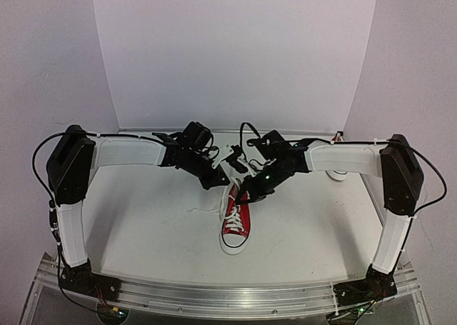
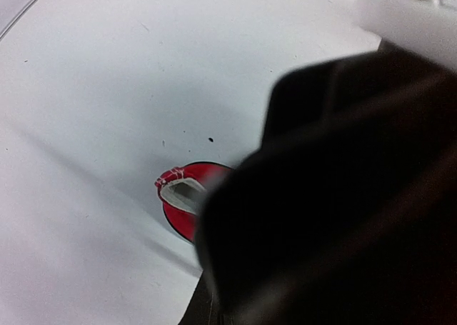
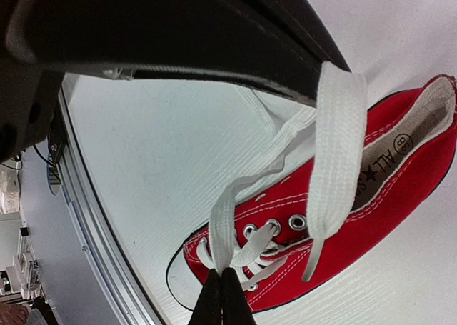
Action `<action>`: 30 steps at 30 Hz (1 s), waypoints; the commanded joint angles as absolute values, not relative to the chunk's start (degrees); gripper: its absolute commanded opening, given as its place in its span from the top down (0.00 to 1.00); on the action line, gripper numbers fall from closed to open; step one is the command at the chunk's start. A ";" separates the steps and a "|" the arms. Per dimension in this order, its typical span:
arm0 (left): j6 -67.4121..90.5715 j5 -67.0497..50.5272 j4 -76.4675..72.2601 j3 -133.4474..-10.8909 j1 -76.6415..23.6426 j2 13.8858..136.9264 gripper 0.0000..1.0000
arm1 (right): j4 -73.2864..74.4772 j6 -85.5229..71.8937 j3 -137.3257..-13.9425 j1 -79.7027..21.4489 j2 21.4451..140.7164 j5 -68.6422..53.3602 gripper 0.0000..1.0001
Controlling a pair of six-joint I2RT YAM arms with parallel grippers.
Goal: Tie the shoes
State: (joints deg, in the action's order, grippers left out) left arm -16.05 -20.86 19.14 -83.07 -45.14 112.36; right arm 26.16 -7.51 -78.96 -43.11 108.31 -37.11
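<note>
- At the bottom of the right wrist view, the right gripper [image 3: 221, 301] has its fingertips pressed together on a white lace [image 3: 227, 218].
- A second lace end [image 3: 334, 146] hangs over a black part [image 3: 178, 32] close to the lens.
- Both laces belong to the red shoe [image 3: 371, 196], which lies mid-way across the table [image 1: 143, 218], toe toward the near edge and heel under the grippers.
- The left gripper [image 1: 216, 179] hovers just left of the heel; I cannot tell whether it is open or closed.
- Another shoe [image 1: 335, 173] sits far right, mostly hidden behind the right arm.
</note>
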 commanded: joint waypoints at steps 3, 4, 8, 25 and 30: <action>-17.23 -22.30 18.47 -78.90 -46.38 110.03 1.00 | 18.91 -7.26 -77.91 -42.85 104.94 -36.65 1.00; -17.03 -22.44 18.12 -78.52 -46.17 109.78 1.00 | 18.58 -7.50 -77.51 -42.66 104.62 -36.65 1.00; -17.89 -23.05 18.11 -77.97 -45.97 109.23 1.00 | 17.88 -7.89 -76.52 -42.29 104.07 -36.75 1.00; -20.52 -22.92 21.33 -77.15 -45.97 108.96 1.00 | 16.36 -8.09 -75.16 -41.52 102.25 -36.03 1.00; -22.30 -23.78 22.75 -78.19 -46.33 109.72 1.00 | 15.94 -8.27 -75.23 -41.50 102.20 -36.47 1.00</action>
State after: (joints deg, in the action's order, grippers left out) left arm -18.37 -21.40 18.09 -78.22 -44.91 111.00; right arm 23.02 -8.55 -74.13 -41.77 106.13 -36.58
